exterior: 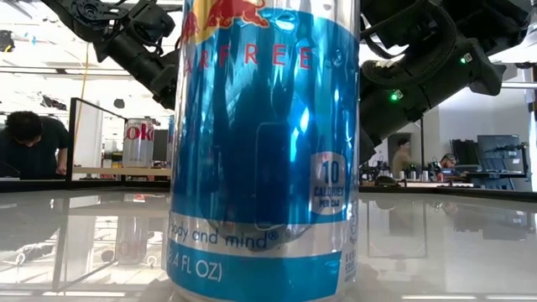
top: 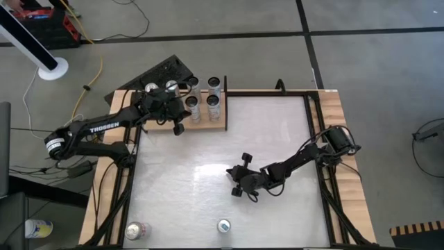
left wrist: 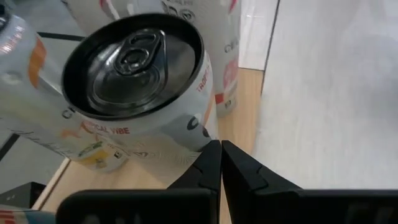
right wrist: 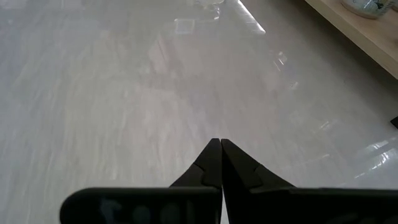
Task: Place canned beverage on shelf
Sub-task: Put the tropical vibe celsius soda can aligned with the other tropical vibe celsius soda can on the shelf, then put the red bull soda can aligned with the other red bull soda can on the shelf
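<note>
Over the shelf, at the counter's far-left corner: left pincer, closed, empty.
White can upright on shelf beside it; right pincer closed mid-counter.

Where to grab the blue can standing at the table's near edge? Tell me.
Take the blue can around its smooth cylindrical wall, about mid-height, probably coming in level from the table's open middle. It stands upright and alone on the white tabletop, and its round sides suit a two-finger pinch better than its top.

Blue-and-silver can, pale wood-grain shelf
</note>
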